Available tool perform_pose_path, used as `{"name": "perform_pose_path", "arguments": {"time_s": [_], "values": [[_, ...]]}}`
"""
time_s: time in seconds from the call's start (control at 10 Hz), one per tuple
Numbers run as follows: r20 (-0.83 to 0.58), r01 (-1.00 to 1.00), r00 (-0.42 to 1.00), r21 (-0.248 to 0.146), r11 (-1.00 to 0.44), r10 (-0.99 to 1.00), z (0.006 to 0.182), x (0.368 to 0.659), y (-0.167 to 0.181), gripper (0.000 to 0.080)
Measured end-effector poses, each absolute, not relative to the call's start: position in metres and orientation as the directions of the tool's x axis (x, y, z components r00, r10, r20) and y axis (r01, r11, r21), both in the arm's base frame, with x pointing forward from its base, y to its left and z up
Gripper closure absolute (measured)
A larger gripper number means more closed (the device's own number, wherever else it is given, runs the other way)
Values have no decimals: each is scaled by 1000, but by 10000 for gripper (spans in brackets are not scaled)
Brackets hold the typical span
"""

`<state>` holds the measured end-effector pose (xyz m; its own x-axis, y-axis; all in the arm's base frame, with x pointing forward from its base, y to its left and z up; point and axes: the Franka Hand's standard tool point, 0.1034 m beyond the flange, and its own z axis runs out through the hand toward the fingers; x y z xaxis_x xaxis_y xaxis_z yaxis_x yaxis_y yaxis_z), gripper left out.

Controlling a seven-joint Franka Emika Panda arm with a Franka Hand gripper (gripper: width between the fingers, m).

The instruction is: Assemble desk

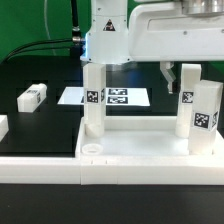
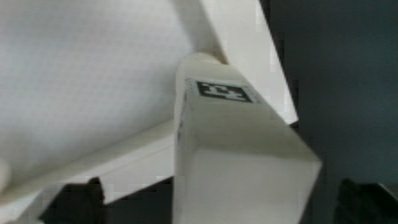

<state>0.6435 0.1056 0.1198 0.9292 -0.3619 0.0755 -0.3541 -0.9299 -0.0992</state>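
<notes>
Desk top (image 1: 140,152) lies on the table. I see the gripper (image 1: 170,76) astride the upright leg (image 1: 186,105) at its corner, on the exterior view's right. The fingers are open and do not pinch it.

Entry one, on my bench (image 1: 40,125), a flat black surface: the marker board (image 1: 68,96), thin and white, lying flat toward the far side, with black-and-white tags (image 1: 118,97) printed on it and part of it hidden in the exterior view. Entry two: a long low white border wall (image 1: 35,166), running along the bench's near edge from the exterior view's left to its right. Entry three, behind my bench: a green backdrop (image 1: 30,25), with dark cables (image 1: 50,42) crossing it at the exterior view's left.
</notes>
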Motion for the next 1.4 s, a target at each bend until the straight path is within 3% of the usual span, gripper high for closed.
{"name": "perform_pose_path", "arguments": {"time_s": [0.1,0.5,0.8,1.4], "values": [[90,-237,965,-93,-967,-246,122,645,104,151],[116,-76,990,-78,-994,-85,120,645,118,151],[127,101,987,-43,-994,95,120,646,113,151],[127,570,809,76,-818,575,113,644,114,151]]}}
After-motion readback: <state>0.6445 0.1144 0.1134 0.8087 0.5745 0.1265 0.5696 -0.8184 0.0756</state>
